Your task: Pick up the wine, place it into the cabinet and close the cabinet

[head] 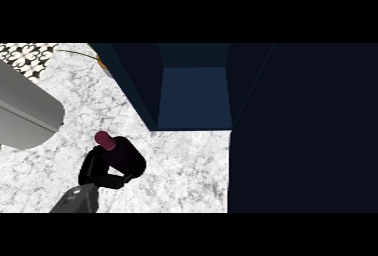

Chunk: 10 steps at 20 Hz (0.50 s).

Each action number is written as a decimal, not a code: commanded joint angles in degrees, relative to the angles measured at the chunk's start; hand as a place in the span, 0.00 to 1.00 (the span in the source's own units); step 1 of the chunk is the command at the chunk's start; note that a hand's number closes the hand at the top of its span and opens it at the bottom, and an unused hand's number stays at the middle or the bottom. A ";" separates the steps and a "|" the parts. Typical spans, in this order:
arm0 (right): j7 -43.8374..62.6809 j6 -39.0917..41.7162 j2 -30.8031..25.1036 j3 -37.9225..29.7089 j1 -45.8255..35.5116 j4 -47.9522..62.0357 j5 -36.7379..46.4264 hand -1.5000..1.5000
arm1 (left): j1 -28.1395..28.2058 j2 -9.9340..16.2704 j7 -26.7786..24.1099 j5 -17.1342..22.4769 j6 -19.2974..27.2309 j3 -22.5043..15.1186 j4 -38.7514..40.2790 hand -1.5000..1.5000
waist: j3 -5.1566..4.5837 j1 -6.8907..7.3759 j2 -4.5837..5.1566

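At the near left, the left hand (100, 167) is curled round the wine bottle (122, 154), holding it above the marbled worktop (184, 165); the bottle's red cap (105, 140) points far-left. Farther off stands the open dark-blue cabinet (196, 97), its door (303, 130) swung out on the right. A grey appliance (26, 107) sits at the far left.

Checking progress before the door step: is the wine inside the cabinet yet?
Not yet. The wine is over the counter, clasped by the left robot hand, short of the open cabinet.
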 commanded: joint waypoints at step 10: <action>-1.93 -0.11 1.60 1.53 2.87 -0.42 2.90 0.00 | 22.27 -2.78 -6.82 3.04 -8.27 -3.46 -19.76 1.00 | 0.05 1.96 -0.54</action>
